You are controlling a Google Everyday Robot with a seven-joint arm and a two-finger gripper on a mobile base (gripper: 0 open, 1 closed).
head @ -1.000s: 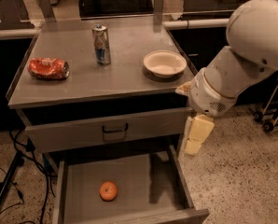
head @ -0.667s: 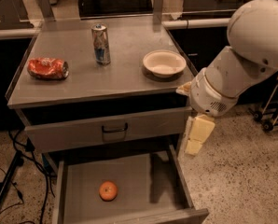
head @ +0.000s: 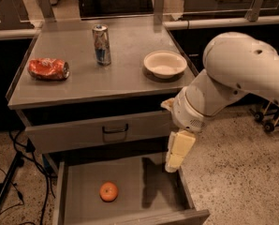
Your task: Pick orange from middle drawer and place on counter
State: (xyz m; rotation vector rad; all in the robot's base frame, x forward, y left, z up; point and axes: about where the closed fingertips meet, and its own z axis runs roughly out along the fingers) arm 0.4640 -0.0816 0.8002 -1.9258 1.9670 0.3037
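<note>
Gripper (head: 173, 163) lower, at right edge of middle drawer (head: 130, 182), orange (head: 108, 191) inside

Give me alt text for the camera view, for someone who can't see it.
An orange lies on the floor of the open middle drawer, while the gripper hangs over the drawer's right edge, apart from the fruit. On the counter above are a can, a white bowl and a crushed red can.

Gripper (head: 176, 162) hangs over the open middle drawer (head: 78, 182)

The orange (head: 108, 191) sits on the drawer's floor, left of centre. The gripper points down above the drawer's right wall, well apart from the fruit. Above the drawer, the counter (head: 83, 86) carries a crushed red can (head: 48, 69), another can (head: 101, 44) and a white bowl (head: 165, 63).
</note>
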